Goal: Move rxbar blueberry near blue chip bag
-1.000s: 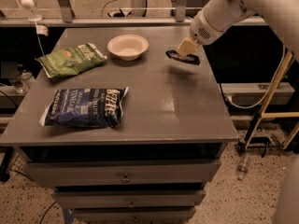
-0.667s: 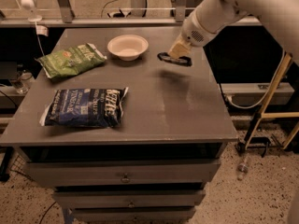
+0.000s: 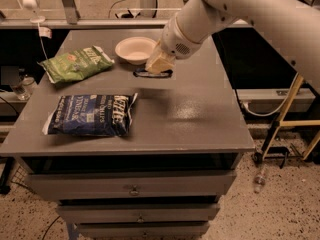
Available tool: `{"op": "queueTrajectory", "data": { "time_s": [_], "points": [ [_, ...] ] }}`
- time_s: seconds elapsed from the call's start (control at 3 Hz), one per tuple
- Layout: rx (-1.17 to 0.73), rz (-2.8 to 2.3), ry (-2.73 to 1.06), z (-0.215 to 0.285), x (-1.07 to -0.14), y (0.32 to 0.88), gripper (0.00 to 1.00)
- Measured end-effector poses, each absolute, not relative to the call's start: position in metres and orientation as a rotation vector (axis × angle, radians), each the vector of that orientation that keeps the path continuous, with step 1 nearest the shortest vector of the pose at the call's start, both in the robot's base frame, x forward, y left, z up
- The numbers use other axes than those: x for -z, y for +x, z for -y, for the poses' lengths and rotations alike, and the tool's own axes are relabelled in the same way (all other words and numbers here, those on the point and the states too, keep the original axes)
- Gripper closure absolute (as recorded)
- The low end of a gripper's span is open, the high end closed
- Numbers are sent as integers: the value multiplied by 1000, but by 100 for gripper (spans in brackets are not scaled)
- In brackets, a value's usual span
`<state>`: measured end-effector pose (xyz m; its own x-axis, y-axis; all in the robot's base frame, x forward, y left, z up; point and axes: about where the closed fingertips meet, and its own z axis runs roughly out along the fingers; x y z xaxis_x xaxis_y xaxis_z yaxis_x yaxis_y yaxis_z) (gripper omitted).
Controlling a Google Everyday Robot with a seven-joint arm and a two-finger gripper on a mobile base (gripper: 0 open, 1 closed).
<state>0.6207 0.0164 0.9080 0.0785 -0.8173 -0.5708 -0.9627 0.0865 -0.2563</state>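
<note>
The rxbar blueberry (image 3: 153,74) is a small flat dark bar, held lying level in my gripper (image 3: 158,67) just above the grey table (image 3: 200,119), right in front of the white bowl. My gripper is shut on the bar, at the end of the white arm that reaches in from the upper right. The blue chip bag (image 3: 92,115) is large, dark blue with white lettering, and lies flat at the front left of the table. The bar is above and to the right of the bag, roughly a bag's height away from its top right corner.
A white bowl (image 3: 135,49) stands at the back middle. A green chip bag (image 3: 75,64) lies at the back left. The table has drawers (image 3: 132,189) below its front edge. A small bottle (image 3: 259,179) lies on the floor at the right.
My gripper has carried the bar leftward from the table's back right to in front of the white bowl, closer to the blue chip bag. The bags and the bowl have not moved.
</note>
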Motion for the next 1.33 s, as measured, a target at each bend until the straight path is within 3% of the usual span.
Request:
{"op": "queueTrajectory", "data": {
  "time_s": [0.33, 0.67, 1.0, 1.33],
  "points": [
    [-382, -1639, -1848, -51, -911, 601, 100],
    [-393, -1615, -1865, -58, -911, 597, 87],
    [-396, -1613, -1869, -60, -910, 597, 55],
    [-398, -1612, -1872, -61, -909, 596, 32]
  ]
}}
